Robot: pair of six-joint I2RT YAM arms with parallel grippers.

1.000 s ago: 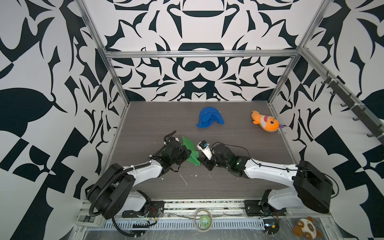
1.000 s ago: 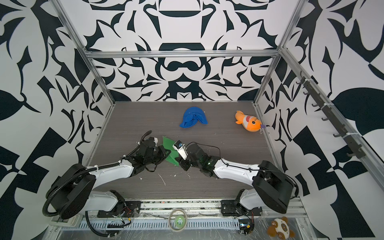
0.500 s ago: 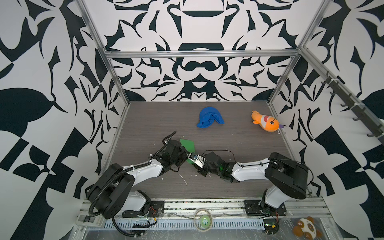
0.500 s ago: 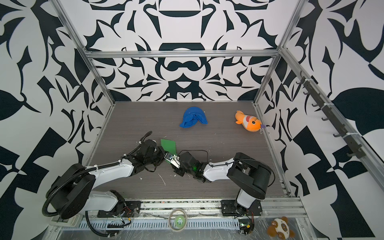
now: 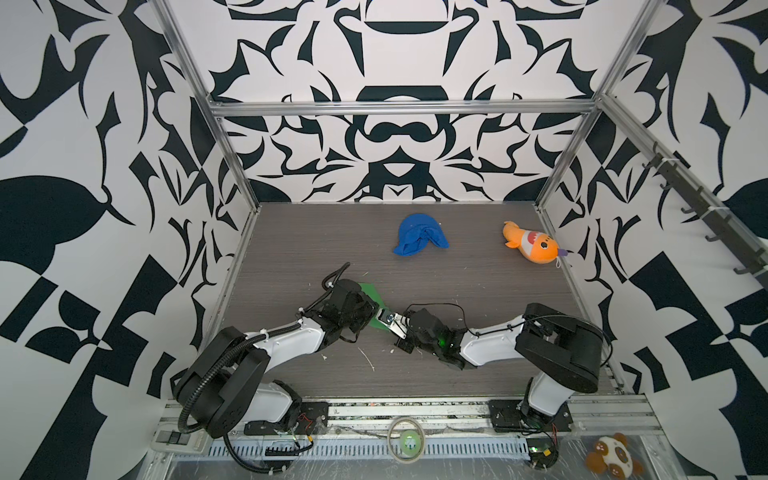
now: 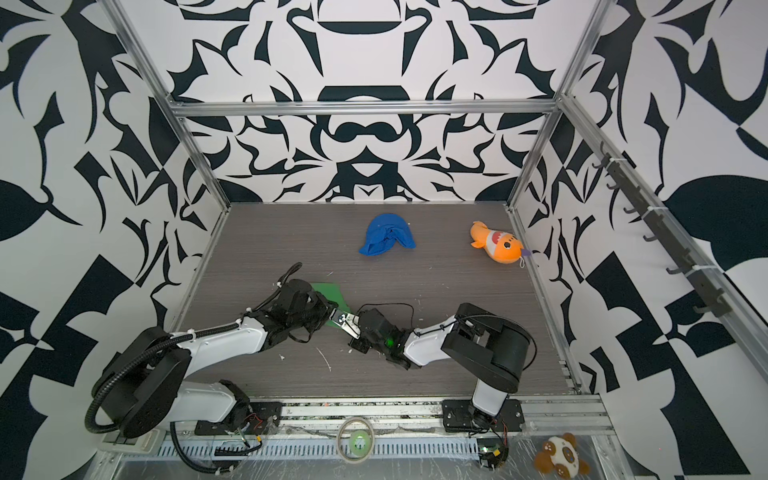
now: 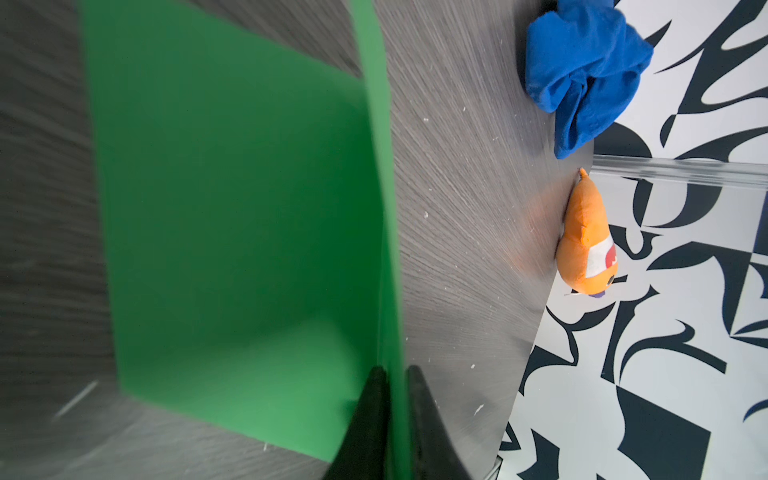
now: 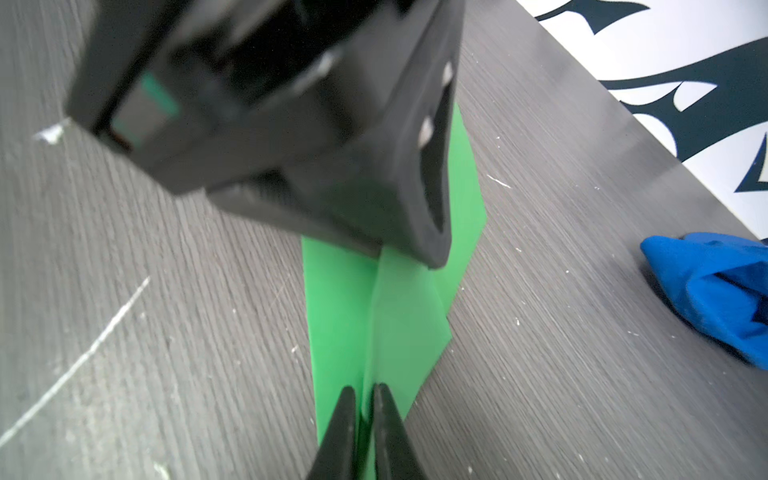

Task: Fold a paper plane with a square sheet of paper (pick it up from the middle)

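Observation:
The square sheet of paper (image 5: pixel 371 290) (image 6: pixel 327 290) is bright green and part folded, low over the dark table between my two grippers in both top views. In the right wrist view the paper (image 8: pixel 399 324) shows a raised centre ridge with flaps on either side. My left gripper (image 5: pixel 375 311) (image 6: pixel 332 309) (image 7: pixel 395 374) is shut on one standing edge of the paper (image 7: pixel 241 208). My right gripper (image 5: pixel 385 319) (image 6: pixel 343 320) (image 8: pixel 361 390) is shut on the ridge, tip to tip with the left gripper (image 8: pixel 332 145). No separate paper plane is in view.
A blue cloth lump (image 5: pixel 419 235) (image 6: pixel 386 239) lies at the back middle of the table. An orange plush fish (image 5: pixel 532 247) (image 6: pixel 498 247) lies at the back right by the wall. A tape roll (image 5: pixel 406 442) and a brown plush toy (image 5: pixel 613 459) sit beyond the front rail.
My right gripper has slid left and down toward the left gripper and closed on the paper's ridge. The paper has come down closer to the table.

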